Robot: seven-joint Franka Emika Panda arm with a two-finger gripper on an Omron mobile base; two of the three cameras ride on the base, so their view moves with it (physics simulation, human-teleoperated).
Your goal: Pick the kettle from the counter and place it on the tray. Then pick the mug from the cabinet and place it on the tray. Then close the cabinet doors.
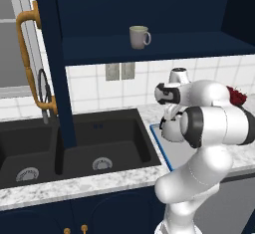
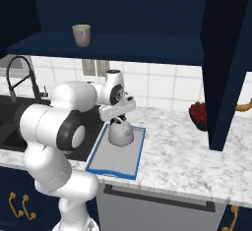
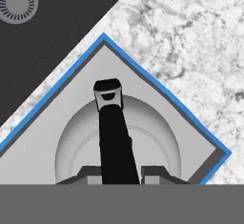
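Note:
The silver-grey kettle (image 2: 120,134) is at the far end of the blue-rimmed tray (image 2: 115,168), on the counter (image 2: 182,156) beside the sink. My gripper (image 2: 118,119) reaches down from above, shut on the kettle's black arched handle (image 3: 112,123). In the hand view the kettle's round body (image 3: 155,144) lies under the handle, over the tray (image 3: 71,108). The beige mug (image 1: 139,37) (image 2: 81,35) stands upright on the shelf of the open cabinet (image 1: 164,46). The left cabinet door (image 1: 50,54) and the right one (image 2: 226,63) both stand open.
The black double sink (image 1: 74,148) with its faucet (image 2: 17,72) lies left of the tray. A dark bowl of red fruit (image 2: 198,114) sits on the counter at the right, near the open right door. That door's edge hangs over the counter.

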